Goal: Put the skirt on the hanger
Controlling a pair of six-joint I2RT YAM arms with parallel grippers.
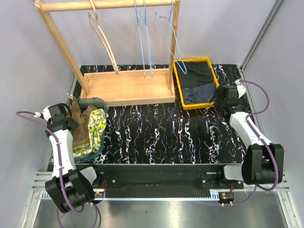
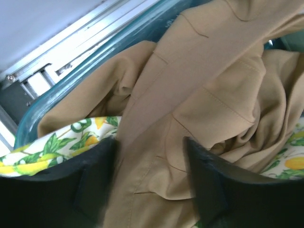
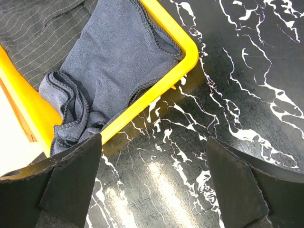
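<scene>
A teal basket [image 1: 93,100] at the left holds a tan garment [image 1: 80,124] and a lemon-print garment [image 1: 96,124]; I cannot tell which of them is the skirt. My left gripper [image 1: 72,114] is at the top of the clothes in the basket. In the left wrist view it [image 2: 149,190] is open, its fingers either side of a fold of the tan garment [image 2: 209,85], with lemon print [image 2: 61,142] beside it. A wooden hanger [image 1: 102,38] and blue wire hangers [image 1: 145,42] hang on the wooden rack [image 1: 128,88]. My right gripper [image 1: 217,97] is open and empty.
A yellow bin [image 1: 177,83] at the back right holds dark clothes. In the right wrist view its corner [image 3: 152,95] lies just ahead of my right gripper [image 3: 154,185], with a grey towel [image 3: 114,57] inside. Black marble tabletop [image 1: 156,137] lies between the arms.
</scene>
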